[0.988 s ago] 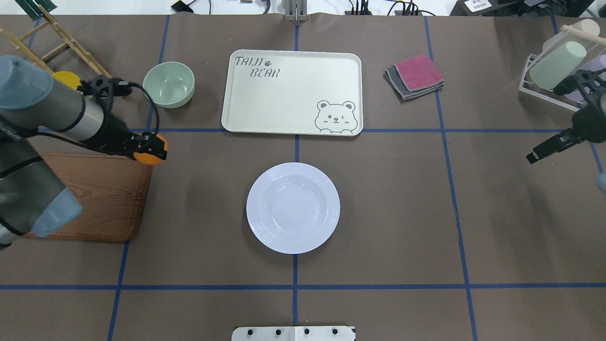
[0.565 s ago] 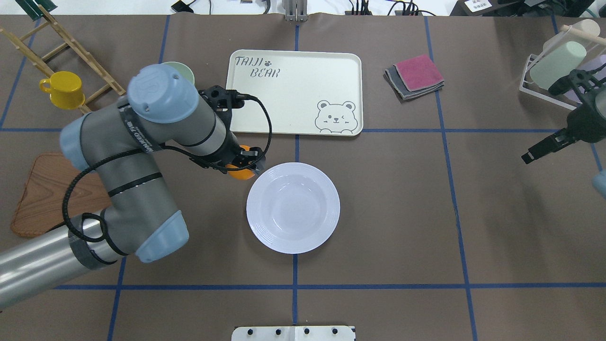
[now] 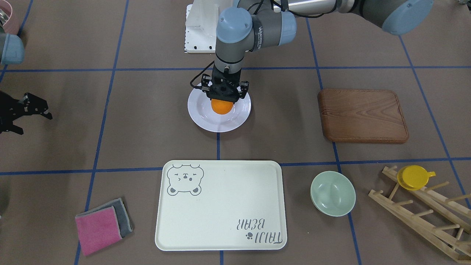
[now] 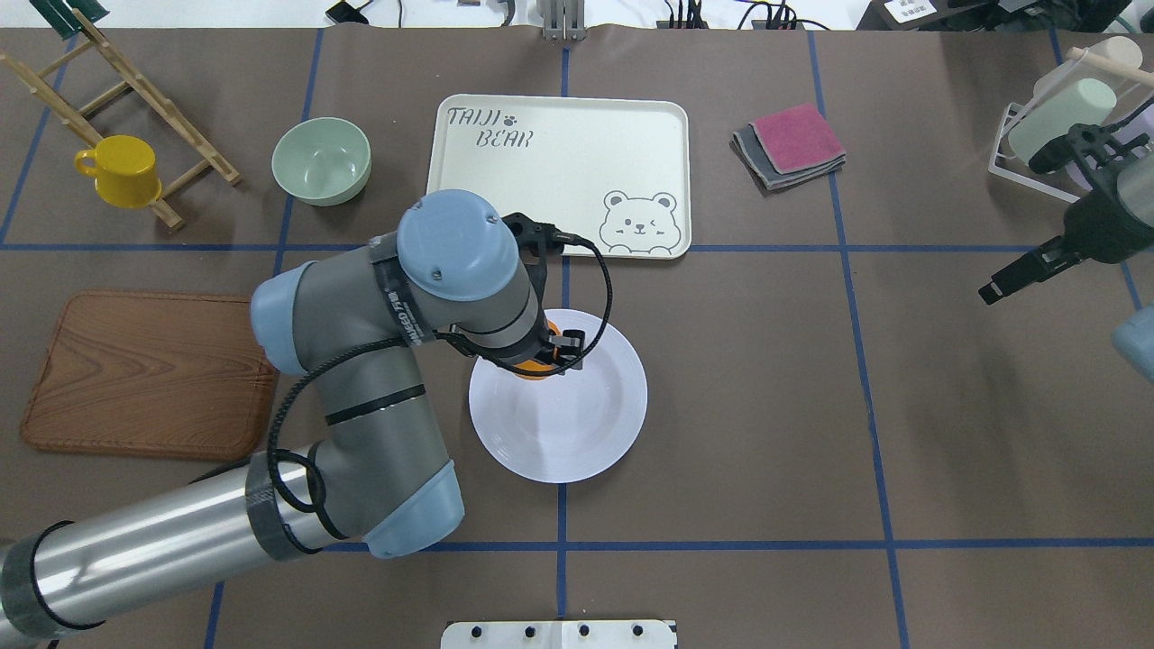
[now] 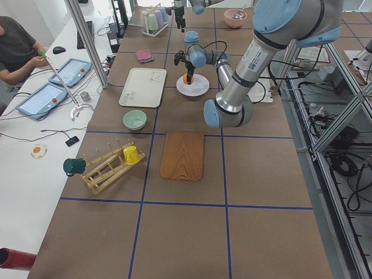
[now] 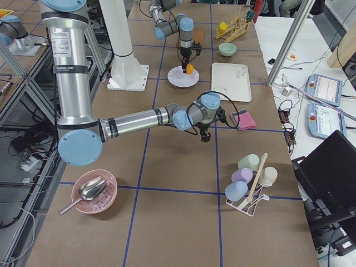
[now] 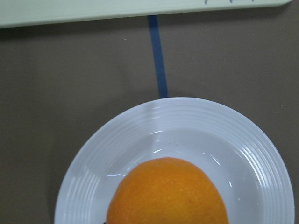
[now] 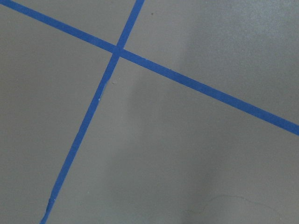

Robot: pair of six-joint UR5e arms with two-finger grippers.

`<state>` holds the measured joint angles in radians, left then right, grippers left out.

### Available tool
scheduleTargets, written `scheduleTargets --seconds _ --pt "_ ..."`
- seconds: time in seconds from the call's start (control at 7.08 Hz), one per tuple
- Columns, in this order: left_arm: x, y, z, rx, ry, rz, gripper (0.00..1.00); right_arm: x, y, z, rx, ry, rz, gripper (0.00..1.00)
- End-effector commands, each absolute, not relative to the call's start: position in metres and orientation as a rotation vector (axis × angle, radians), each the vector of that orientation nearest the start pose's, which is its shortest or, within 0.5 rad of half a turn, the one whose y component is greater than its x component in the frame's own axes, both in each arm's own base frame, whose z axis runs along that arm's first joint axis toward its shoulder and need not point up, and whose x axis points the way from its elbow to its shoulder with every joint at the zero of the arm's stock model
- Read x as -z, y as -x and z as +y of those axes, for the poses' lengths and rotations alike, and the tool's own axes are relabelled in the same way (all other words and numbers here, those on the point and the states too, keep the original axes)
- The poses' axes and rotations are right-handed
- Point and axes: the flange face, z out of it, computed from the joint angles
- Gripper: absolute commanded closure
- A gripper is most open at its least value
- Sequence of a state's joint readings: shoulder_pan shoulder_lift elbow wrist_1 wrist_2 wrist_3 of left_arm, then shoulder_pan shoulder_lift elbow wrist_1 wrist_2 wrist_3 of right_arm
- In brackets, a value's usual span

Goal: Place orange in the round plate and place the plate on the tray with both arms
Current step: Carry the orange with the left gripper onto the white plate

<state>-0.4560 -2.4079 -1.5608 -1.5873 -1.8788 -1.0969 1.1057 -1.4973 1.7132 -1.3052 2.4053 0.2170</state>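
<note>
Clearly the orange (image 3: 222, 107) sits between left fingers (image 4: 566, 347) above the round plate (image 3: 200, 116).

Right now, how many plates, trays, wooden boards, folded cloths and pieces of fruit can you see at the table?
White glossy round plate: 1
Cream rectangular bear tray: 1
Brown wooden board: 1
Folded cloth: 2, pink square cloth on grey square cloth
Small round orange: 1
Total: 6
</note>
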Motion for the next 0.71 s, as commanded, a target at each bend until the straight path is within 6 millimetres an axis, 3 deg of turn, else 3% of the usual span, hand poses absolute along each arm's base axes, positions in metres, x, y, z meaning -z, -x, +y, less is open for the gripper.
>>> scheduleTargets --seconds 0.0,0.42,0.56 --pt "-0.148 -0.620 -0.415 -0.140 -0.130 0.837 1.00 -0.507 0.193 -0.509 0.438 -0.163 -0.932 0.00" --pt "-0.179 -0.628 -0.407 -0.151 -0.103 0.798 0.98 -0.508 0.200 -0.506 0.449 -0.155 -0.933 0.00" --pt "-0.183 -0.624 -0.405 -0.148 -0.103 0.800 0.40 -0.508 0.204 -0.508 0.454 -0.151 -0.932 0.00"
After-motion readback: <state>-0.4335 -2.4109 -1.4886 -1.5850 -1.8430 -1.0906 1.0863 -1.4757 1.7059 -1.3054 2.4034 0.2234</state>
